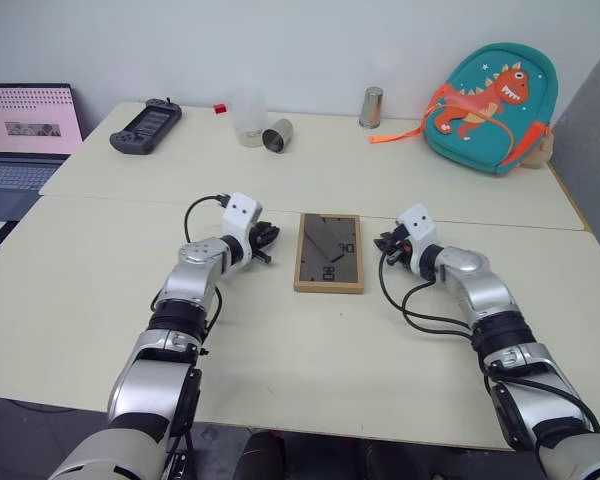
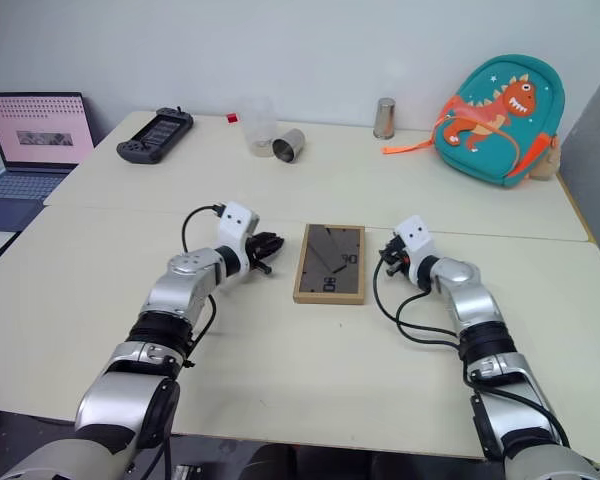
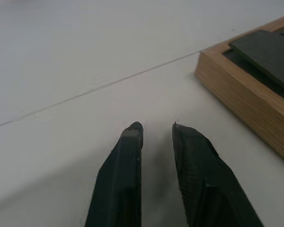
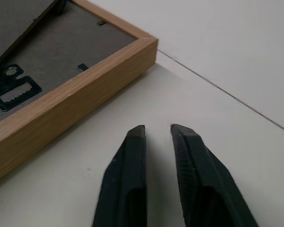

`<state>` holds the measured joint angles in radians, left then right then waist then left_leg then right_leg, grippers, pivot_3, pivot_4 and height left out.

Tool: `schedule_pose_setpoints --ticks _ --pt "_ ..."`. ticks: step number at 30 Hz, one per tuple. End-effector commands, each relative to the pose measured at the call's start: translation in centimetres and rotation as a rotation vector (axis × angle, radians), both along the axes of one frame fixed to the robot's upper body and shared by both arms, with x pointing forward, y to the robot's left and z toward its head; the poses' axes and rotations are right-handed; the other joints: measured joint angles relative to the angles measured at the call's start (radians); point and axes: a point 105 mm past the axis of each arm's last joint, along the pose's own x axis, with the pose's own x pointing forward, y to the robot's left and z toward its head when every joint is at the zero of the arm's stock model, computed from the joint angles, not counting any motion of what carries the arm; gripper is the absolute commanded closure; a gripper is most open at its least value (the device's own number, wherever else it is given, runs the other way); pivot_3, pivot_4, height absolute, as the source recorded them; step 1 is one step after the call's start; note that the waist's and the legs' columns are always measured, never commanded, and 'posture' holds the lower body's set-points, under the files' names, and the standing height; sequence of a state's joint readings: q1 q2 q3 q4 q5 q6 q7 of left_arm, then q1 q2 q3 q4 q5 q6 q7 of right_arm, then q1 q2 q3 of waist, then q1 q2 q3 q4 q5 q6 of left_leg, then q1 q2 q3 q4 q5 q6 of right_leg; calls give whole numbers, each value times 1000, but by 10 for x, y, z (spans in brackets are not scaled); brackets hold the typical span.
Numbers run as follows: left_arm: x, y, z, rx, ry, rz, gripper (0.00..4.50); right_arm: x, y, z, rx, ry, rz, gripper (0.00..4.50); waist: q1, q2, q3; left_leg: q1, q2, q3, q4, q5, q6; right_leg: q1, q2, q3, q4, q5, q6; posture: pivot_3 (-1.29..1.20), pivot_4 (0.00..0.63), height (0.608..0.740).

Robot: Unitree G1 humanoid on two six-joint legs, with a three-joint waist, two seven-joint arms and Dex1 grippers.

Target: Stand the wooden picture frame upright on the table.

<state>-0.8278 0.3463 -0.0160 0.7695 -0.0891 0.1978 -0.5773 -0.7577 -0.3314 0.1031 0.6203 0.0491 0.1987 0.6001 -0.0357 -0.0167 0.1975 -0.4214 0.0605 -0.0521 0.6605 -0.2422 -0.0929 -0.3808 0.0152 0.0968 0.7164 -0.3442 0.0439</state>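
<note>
The wooden picture frame [image 1: 329, 252] is seen lying flat, back side up, at the centre of the head view, on the table [image 1: 100, 290] just below its seam. It is judged light, rigid and possibly glazed in front; its wooden side edges offer the hold. The left gripper [image 1: 267, 243] and right gripper [image 1: 384, 247] flank it, nearly closed and empty.

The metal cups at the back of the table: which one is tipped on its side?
The metal cup beside the clear plastic container, its open mouth facing forward. The other cup, near the dinosaur backpack, stands upright.
</note>
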Motion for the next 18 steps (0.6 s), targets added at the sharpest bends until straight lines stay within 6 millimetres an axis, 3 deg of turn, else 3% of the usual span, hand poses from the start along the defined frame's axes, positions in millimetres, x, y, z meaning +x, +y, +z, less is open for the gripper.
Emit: schedule_pose_setpoints --ticks 1,4,8,18 --pt "4 -16 10 10 -46 -39 4437 7 9 12 -1 -56 -5 4500 0 0 0 0 0 0 0 0 0 0 0 0 0 0 0 0 150 740" --pt "-5 -34 6 7 -17 -137 4488 -3 25 12 21 -47 77 4500 0 0 0 0 0 0 0 0 0 0 0 0 1 0 0 0 150 740" --pt "-24 -50 6 -3 2 -272 4488 -14 27 11 65 -18 118 4500 -3 0 0 0 0 0 0 0 0 1 0 0 1 0 0 0 150 740" --pt "-82 -50 16 71 81 -500 4488 -69 34 16 125 85 272 4500 -4 0 0 -1 0 -1 -1 0 0 1 0 -1 1 0 0 0 150 740"
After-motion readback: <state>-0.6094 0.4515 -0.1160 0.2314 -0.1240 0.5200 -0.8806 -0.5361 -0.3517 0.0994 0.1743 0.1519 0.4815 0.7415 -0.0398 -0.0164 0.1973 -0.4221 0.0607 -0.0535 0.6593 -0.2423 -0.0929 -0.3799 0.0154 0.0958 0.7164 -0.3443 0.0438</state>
